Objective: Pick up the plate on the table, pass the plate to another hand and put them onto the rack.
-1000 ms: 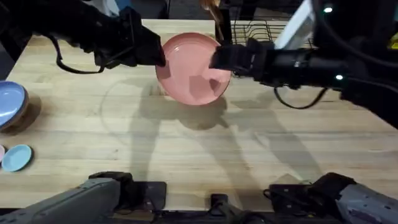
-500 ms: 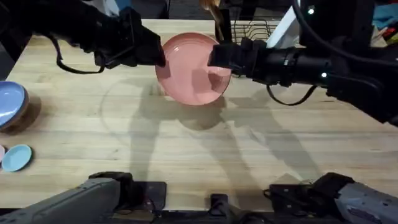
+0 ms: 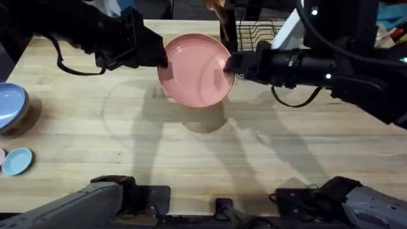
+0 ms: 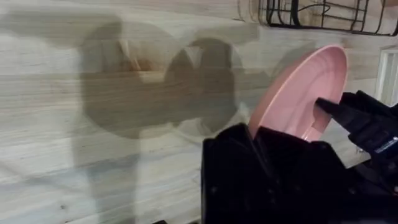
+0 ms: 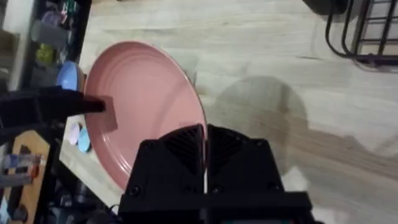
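Your left gripper reaches steeply down from the left with its jaws closed on the rim of the plate, holding the plate up off the table and tilted. Your right gripper comes in slanting down from the opposite side, and in the right wrist view its jaws straddle the plate's near rim, one finger on each face; they are closed on it. The rack sits just beyond the right gripper, near the table's far edge.
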You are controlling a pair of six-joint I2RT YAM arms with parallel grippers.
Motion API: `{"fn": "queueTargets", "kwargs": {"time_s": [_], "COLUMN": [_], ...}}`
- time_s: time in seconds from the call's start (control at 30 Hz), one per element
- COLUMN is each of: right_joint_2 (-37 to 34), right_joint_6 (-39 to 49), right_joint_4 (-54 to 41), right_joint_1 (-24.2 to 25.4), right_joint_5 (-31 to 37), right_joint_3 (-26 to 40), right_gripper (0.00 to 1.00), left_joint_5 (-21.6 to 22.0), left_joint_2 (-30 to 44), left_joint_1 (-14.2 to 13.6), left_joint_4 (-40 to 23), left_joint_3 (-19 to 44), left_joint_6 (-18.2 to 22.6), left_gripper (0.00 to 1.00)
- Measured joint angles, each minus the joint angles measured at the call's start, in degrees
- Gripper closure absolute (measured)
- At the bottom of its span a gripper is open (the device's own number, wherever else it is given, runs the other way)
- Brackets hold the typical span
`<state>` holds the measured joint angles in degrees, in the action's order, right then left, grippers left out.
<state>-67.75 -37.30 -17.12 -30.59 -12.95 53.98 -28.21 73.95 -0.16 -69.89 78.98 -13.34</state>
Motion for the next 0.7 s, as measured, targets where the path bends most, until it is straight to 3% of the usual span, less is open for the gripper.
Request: {"fn": "queueTargets", "kwargs": {"time_s": [0.23,0.27,0.4,0.43,0.67,0.7], "right_joint_2": [0.0,0.0,0.0,0.0,0.0,0.0], "right_joint_6": [0.0,0.02,0.02,0.02,1.92,5.29], "right_joint_4": [0.0,0.0,-0.15,-0.16,0.02,0.06], "right_joint_1": [0.0,-0.02,-0.04,-0.04,-0.04,-0.04], "right_joint_5": [0.0,-0.11,0.27,0.4,1.68,1.96], "right_joint_3": [0.02,0.02,0.02,0.02,0.02,0.02], "right_gripper": [0.969,0.969,0.969,0.969,0.969,0.97], "left_joint_5": [0.07,-0.31,-0.74,-0.79,-0.58,1.03], "left_joint_2": [0.02,0.02,0.02,0.02,0.02,0.02], "left_joint_1": [0.0,-0.02,-0.07,-0.07,-0.07,-0.07], "left_joint_4": [-0.02,-0.02,-0.02,-0.02,0.02,0.08], "left_joint_3": [0.0,0.0,0.0,0.0,0.0,0.02], "left_joint_6": [0.04,-0.13,-0.36,-0.55,-0.53,-0.4], "left_gripper": [0.934,0.714,0.144,0.046,0.007,0.006]}}
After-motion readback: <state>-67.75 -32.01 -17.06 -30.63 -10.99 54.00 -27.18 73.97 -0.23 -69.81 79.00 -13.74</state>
